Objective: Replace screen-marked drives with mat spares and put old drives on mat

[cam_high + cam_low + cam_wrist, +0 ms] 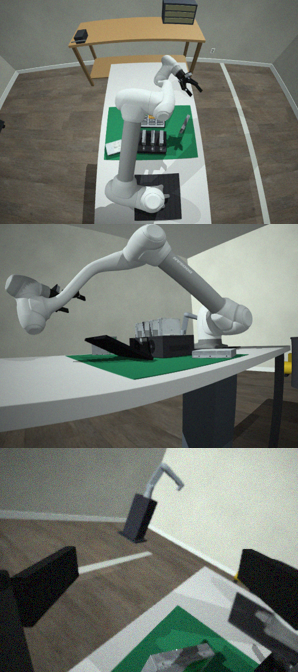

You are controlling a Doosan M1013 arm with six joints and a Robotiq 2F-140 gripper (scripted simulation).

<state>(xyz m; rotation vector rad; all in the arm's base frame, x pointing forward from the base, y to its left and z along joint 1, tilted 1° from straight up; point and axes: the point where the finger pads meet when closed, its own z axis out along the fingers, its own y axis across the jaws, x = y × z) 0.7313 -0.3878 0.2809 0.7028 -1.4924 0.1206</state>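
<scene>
A robotics lab or technical workshop is suggested. A white industrial arm (129, 152) (193, 281) is mounted on a long white bench (146, 70) (78, 391) (205, 583), on which a green mat (115, 125) (133, 370) (177, 620) is laid. By the plain grey wall, a wooden workbench (120, 30) is topped with a drawer cabinet (180, 14). The wood-look floor (222, 162) (104, 425) (105, 598) is marked with a pale stripe (241, 115) (115, 563). Beyond the bench, a second, smaller arm (162, 470) is seen on a dark pedestal (131, 535).
</scene>
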